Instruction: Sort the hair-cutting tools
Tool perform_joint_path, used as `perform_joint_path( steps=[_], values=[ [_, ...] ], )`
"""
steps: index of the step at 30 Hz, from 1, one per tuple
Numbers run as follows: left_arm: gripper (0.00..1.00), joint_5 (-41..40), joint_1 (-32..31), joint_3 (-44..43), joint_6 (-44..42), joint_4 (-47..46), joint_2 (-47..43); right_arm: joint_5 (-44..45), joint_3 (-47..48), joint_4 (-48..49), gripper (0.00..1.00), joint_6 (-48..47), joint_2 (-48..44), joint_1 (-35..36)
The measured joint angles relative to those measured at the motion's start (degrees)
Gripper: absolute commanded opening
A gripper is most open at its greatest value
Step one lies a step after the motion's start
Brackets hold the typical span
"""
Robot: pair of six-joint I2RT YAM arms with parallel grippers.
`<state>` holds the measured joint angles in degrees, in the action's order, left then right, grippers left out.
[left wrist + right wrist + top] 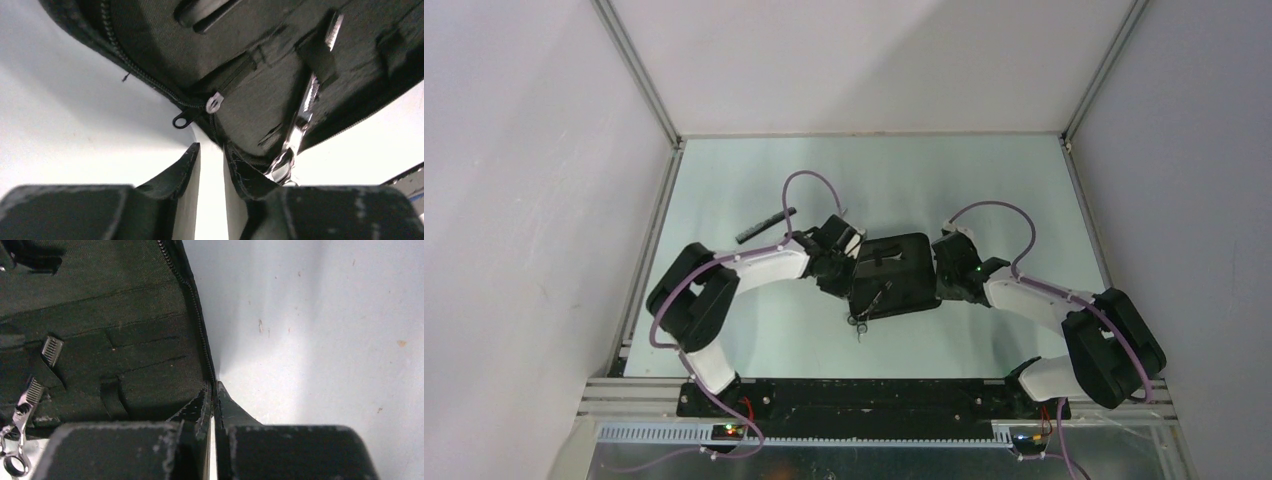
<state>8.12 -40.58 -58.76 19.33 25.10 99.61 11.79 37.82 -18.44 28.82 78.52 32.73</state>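
- The right gripper [214,389] is pressed together on the pouch [916,262] rim. The left gripper [212,155] stands slightly apart at the opposite rim, pinching nothing.
- The scissors [871,300] sit in the pouch, and the comb [764,227] lies on the table [754,330].
- I would hold the right rim low, so the pouch lies flat.

A pair of silver scissors [876,297] lies slantwise on the open black pouch [914,270]. Its toothed blades are tucked under fabric straps, and its ring handles poke past the pouch's near edge. A flat dark comb [764,227] lies angled on the table [724,180], apart to the far left. A slim dark piece [200,15] higher on the pouch may be a clip.
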Motion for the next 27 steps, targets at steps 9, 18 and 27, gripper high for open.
perform_joint_path(
  steps=[9,18,27],
  values=[
    [0.49,-6.99,-3.28,5.57,3.85,5.55,-10.03,-1.01,0.48,0.0,0.02,-4.37,0.07,0.02],
    [0.49,-12.2,-17.75,0.87,4.07,8.79,-10.34,-1.79,0.48,0.04,0.02,-5.16,0.61,0.0],
    [0.46,-15.02,-19.91,-1.51,2.95,10.71,-4.22,-2.03,0.48,0.09,0.01,-5.38,0.72,0.0]
  ],
)
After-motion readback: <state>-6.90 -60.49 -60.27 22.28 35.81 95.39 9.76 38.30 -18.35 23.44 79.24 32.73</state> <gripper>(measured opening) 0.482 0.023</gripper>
